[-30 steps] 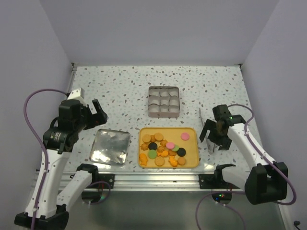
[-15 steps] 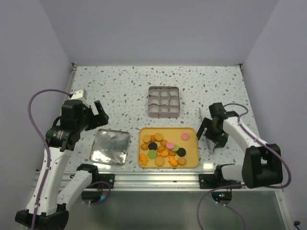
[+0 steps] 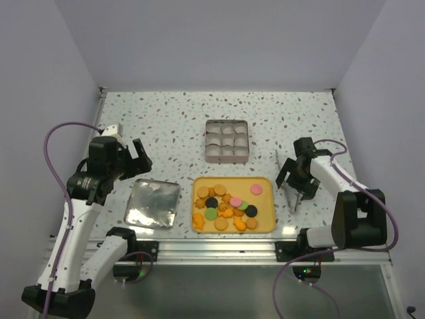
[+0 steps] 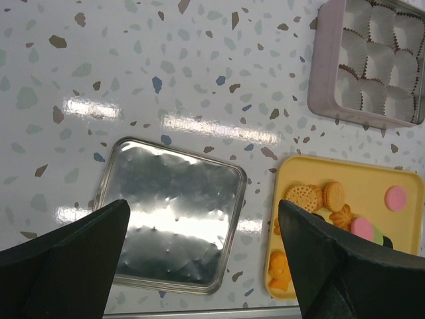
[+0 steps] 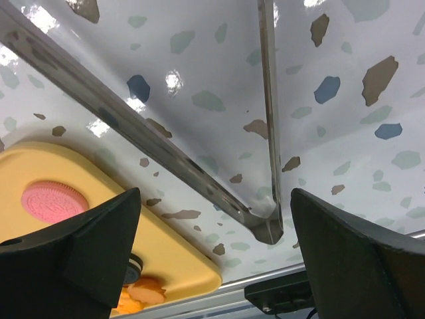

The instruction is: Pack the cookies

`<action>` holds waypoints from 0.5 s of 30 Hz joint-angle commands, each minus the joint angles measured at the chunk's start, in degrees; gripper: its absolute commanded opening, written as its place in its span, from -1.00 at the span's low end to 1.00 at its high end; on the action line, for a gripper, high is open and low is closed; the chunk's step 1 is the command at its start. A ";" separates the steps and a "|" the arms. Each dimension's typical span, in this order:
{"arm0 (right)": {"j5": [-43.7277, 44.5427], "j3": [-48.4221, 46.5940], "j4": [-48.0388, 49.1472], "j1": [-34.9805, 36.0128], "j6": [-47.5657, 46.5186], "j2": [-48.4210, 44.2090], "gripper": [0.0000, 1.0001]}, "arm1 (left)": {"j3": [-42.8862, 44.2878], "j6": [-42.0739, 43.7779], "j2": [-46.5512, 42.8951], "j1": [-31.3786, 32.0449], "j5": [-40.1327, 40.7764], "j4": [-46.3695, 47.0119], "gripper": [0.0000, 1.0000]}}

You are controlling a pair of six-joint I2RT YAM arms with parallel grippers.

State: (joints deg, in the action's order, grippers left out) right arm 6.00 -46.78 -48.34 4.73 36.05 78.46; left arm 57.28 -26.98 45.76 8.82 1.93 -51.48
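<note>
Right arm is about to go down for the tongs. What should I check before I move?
1. Right gripper jaws open and empty: ok.
2. Tongs lying flat, joined end between the jaws in the right wrist view: ok.
3. Tongs apart from the yellow tray, beside its right edge: ok.
4. Height left above the tongs: cannot tell.
5. Tin uncovered, lid lying left of the tray, paper cups empty: ok.
6. Left gripper open, holding nothing, over the lid and away from the cookies: ok.
</note>
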 commanded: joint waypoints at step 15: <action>-5.12 0.29 11.33 -4.64 -7.93 7.14 0.96 | -0.85 -1.14 2.49 0.41 -0.53 4.55 1.00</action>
State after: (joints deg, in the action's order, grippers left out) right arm 2.76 -46.37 -39.92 0.25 30.37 84.51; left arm 56.60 -27.42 48.29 8.82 1.91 -49.82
